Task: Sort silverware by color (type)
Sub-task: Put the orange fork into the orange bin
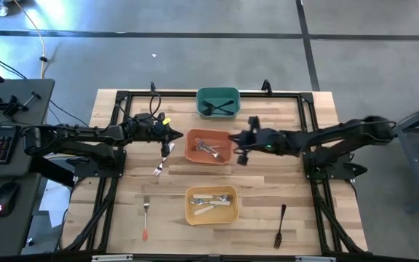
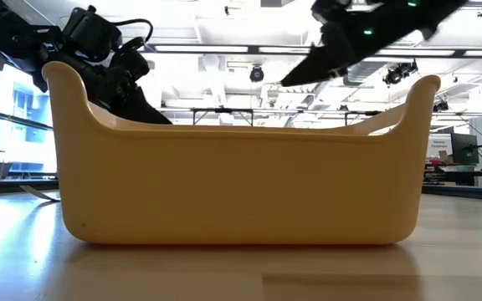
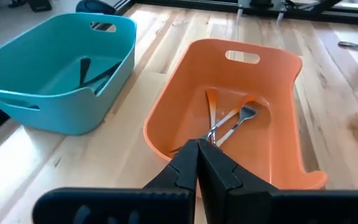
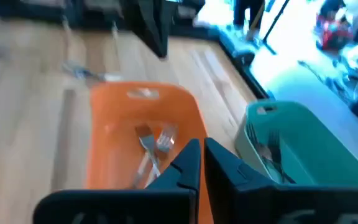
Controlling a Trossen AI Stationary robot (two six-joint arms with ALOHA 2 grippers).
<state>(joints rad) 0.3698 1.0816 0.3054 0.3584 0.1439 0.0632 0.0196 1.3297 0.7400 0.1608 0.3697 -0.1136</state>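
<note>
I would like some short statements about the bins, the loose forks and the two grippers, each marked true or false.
1. The teal bin holds dark utensils. True.
2. The orange bin is empty. False: it holds utensils.
3. A dark fork lies loose on the table. True.
4. The left gripper is open wide. False: it is shut, near the orange bin.
5. The right gripper holds a fork. False: it is shut and holds nothing.
</note>
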